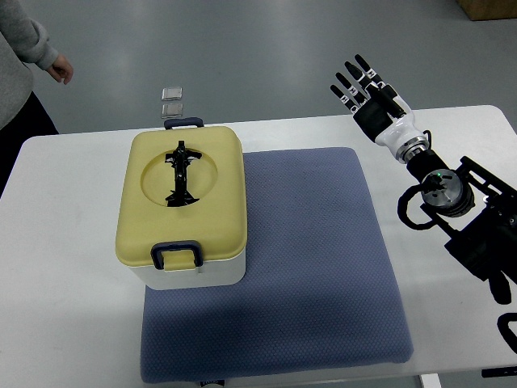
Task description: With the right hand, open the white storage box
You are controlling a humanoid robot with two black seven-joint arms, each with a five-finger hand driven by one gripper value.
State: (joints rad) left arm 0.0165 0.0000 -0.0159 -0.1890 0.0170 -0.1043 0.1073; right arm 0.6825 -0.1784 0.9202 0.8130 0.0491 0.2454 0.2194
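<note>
Top view
Box: your white storage box [187, 212], yellow lid still latched, sits on the blue mat's [323, 267] left edge, front clasp [179, 255] facing the robot, likely for easy reach.
Right hand: your right hand [367, 89] hovers at the table's [65, 267] far right edge, fingers spread, holding nothing, well apart from the box.
Left arm: unseen.

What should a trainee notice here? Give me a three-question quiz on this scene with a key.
1. True or false: the right hand is gripping the storage box.
2. The box sits partly on what? A) a blue mat B) a metal tray C) a wooden board
3. Fill in: the box's yellow lid is ____ (open/closed).

Key:
1. False; the hand hovers with fingers spread, well apart from the box, at the table's far edge.
2. A, the blue mat.
3. closed, with the near latch down.
</note>
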